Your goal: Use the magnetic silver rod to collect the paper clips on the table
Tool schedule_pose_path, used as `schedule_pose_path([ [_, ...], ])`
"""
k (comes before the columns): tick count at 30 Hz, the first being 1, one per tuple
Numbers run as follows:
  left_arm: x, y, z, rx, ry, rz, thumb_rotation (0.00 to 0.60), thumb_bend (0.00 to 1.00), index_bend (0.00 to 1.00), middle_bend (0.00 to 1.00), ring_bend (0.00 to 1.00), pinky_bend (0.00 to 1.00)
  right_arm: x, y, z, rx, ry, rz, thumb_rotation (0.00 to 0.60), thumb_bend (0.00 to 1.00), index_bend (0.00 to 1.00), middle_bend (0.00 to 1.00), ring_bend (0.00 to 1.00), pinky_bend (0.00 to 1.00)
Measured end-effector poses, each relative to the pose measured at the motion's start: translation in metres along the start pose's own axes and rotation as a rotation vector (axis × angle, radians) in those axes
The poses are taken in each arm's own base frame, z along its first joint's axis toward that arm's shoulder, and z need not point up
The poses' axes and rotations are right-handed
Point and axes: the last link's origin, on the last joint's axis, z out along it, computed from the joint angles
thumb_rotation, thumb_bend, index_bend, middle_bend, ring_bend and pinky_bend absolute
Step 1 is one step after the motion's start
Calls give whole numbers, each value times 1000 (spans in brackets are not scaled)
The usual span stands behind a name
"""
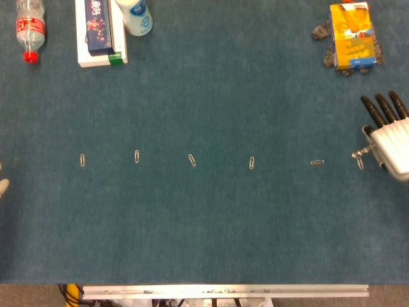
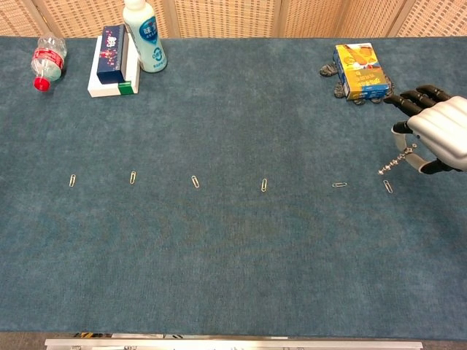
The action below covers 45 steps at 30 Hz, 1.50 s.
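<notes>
Several paper clips lie in a row across the blue cloth, from the leftmost clip (image 1: 82,160) (image 2: 72,180) to the rightmost clip (image 1: 360,163) (image 2: 387,187). My right hand (image 1: 390,139) (image 2: 438,133) is at the right edge and holds the thin silver rod (image 1: 363,151) (image 2: 398,159). The rod points left and down. Its tip hangs just above the rightmost clip; whether they touch I cannot tell. Another clip (image 1: 317,162) (image 2: 340,184) lies a little to the left. Only a pale sliver of my left hand (image 1: 2,186) shows at the left edge of the head view.
At the back left are a lying water bottle (image 1: 30,29) (image 2: 47,60), a stack of boxes (image 1: 99,32) (image 2: 113,62) and a white bottle (image 1: 134,16) (image 2: 144,36). An orange carton (image 1: 351,35) (image 2: 359,71) rests on a grey object at the back right.
</notes>
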Motion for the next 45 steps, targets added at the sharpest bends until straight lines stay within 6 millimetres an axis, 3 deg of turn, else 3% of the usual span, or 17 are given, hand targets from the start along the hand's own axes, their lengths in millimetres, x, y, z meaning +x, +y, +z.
schedule_pose_path([
  [12, 0, 1, -1, -3, -1, 1, 600, 173, 559, 495, 393, 407, -9, 7, -12, -27, -15, 14, 600, 358, 617, 66, 0, 0],
  [37, -1, 4, -3, -15, 0, 5, 600, 174, 559, 495, 393, 407, -25, 5, -17, -25, -45, 33, 600, 357, 617, 66, 0, 0],
  [45, 0, 5, -5, -21, 6, 5, 600, 173, 559, 495, 393, 407, -14, -7, -15, 15, -7, 39, 600, 357, 617, 66, 0, 0],
])
